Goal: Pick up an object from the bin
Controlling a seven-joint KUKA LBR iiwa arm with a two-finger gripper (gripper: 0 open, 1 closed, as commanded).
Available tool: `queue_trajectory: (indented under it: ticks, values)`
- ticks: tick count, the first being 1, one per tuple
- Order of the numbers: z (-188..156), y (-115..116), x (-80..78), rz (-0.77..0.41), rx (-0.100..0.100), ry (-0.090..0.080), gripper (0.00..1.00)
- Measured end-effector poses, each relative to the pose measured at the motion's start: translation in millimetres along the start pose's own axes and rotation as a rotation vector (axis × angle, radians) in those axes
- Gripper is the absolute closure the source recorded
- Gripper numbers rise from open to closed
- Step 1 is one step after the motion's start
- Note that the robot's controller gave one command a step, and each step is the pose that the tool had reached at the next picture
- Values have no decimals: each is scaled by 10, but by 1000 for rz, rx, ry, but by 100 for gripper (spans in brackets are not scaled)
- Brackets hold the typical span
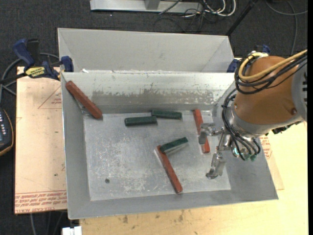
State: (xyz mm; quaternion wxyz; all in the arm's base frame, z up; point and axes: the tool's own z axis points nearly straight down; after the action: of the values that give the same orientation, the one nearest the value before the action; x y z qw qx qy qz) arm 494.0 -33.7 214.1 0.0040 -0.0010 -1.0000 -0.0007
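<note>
Left back corner of the bin (122, 173): brown-red bar (84, 100) leans on the wall. Middle: green block (174, 145) touches long red bar (171, 171). Right side — thin red stick (199, 127), nearest the hand (213, 172), our likely pick. Hand open or closed: we cannot tell. We'd centre over the stick, straddling its width.

A robotics lab: a cabled robot arm (264, 99) over a metal bin (146, 50), with loose cables (215, 3) and a stand (122, 4) on dark carpet (34, 13).

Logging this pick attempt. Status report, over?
Gripper over bare floor, right side of bin. Nearest thing: red stick beside it, toward the middle. Nothing seen blocking.
</note>
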Motion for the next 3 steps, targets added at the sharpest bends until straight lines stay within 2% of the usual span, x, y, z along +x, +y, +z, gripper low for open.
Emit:
queue_trajectory:
  ticks: [1, 2, 3]
  values:
    - [739, 148, -618, 131, -1, -7, 0]
    - [1476, 207, -816, 41, 0, -4, 0]
    - [1433, 203, -830, 41, 0, -9, 100]
